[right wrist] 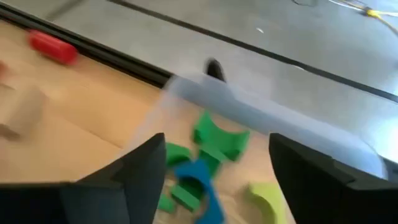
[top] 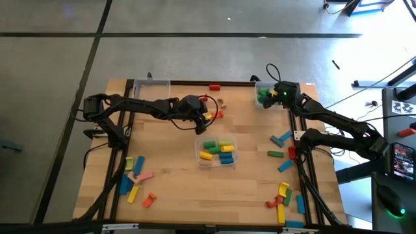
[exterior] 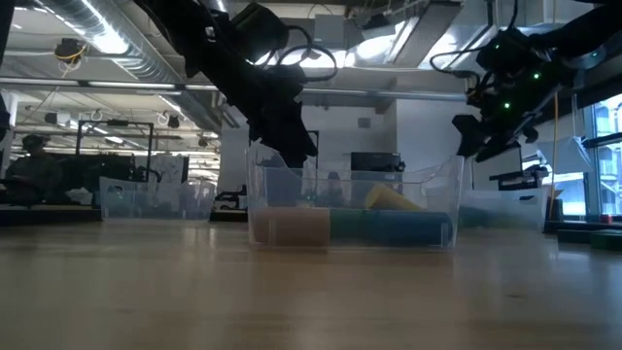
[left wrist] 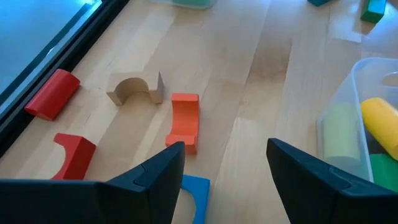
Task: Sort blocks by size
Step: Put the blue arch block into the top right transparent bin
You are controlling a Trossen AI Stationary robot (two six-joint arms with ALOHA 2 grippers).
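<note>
Partly sorted, judging from the high view. Centre bin [top: 217,153], middle of the frame, already loaded with short yellow, green and blue stubs. Upper-right bin [top: 264,95] stocked with green arches and, per the right wrist view, a blue arch [right wrist: 198,179] lying among them. Upper-left bin [top: 151,88] apparently without blocks, though hard to tell.

Plenty left on the wood. Lower-left cluster [top: 135,180]: blue, yellow, pink and orange bars, long axes mostly running up-and-down or tilted diagonally in the frame. Lower-right cluster [top: 284,197]: yellow, red and blue bars, mostly near vertical. Right-of-centre scatter [top: 281,139]: blue bars on diagonals, a green bar lying roughly left-to-right. Single red piece [top: 214,87] at top centre, long axis left-to-right.

Left gripper [top: 203,125] just above and left of the centre bin, fingers spread, nothing between them, over a small group of arches. In the left wrist view: orange arch [left wrist: 185,122] on its side with long axis running away from the camera, natural-wood arch [left wrist: 135,91] with opening facing down-frame, red arch [left wrist: 73,154] at lower left.

Right gripper [top: 276,94] over the upper-right bin, fingers spread wide, empty.
</note>
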